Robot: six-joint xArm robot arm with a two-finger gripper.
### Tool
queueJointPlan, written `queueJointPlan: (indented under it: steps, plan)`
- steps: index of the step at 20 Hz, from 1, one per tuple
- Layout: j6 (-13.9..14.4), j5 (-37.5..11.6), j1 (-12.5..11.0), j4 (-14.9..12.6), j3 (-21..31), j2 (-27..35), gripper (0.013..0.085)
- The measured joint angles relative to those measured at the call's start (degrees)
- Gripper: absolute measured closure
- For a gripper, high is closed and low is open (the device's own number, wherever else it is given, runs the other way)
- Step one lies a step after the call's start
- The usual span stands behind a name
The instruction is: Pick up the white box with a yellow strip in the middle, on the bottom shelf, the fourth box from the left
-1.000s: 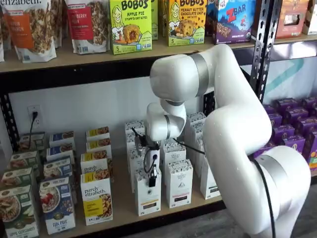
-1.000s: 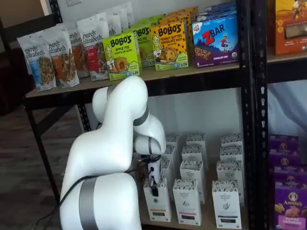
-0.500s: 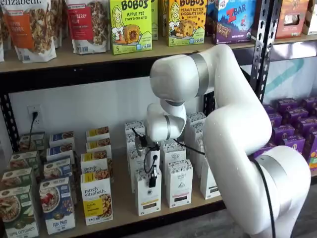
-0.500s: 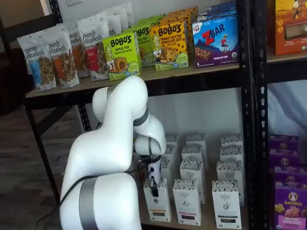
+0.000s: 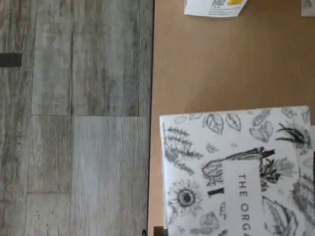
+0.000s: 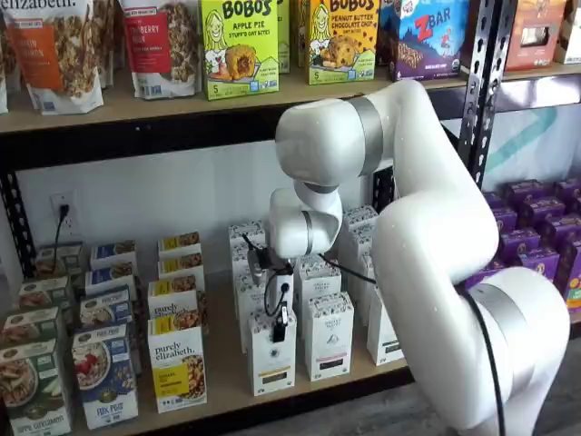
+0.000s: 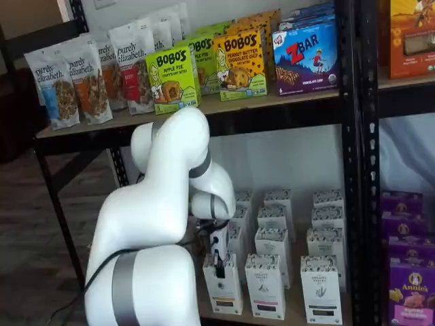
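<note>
Both shelf views show the black-fingered gripper (image 6: 280, 329) with its white body at the top of the tall narrow white box (image 6: 271, 352), the carton with a black-speckled leaf-patterned top and a thin yellowish strip low on its front. Its fingers reach down over the box's upper front edge, but they appear side-on and dark against the carton, so I cannot tell whether they have clamped on it or how wide they stand. That white box stands upright at the front edge of the light tan wooden bottom shelf (image 6: 227, 391), on the black metal rack. Just to its left is a white "purely elizabeth" box with a yellow band (image 6: 177, 363); just to its right is a similar white carton with a dark strip (image 6: 329, 334). More such white cartons stand in rows behind. In a shelf view the same gripper (image 7: 219, 266) sits over the front carton of its row. Wrist view looks onto the box's patterned top (image 5: 236, 172), with the shelf board's edge and grey plank floor (image 5: 74, 118) beside it. Above, the white arm (image 6: 408, 227) bends down from the right
</note>
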Motion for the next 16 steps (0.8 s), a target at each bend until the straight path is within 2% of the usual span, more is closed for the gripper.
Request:
queueJointPlan:
  steps: [1, 2, 8, 16]
  plan:
    - [-0.02, 0.07, 0.0, 0.04, -0.01, -0.01, 0.045]
    - [-0.1, 0.17, 0.02, 0.15, -0.01, -0.05, 0.049]
    - [0.55, -0.26, 0.02, -0.64, 1.21, -0.86, 0.049]
    - [-0.73, -1.8, 0.48, 1.11, 5.96, -3.81, 0.049]
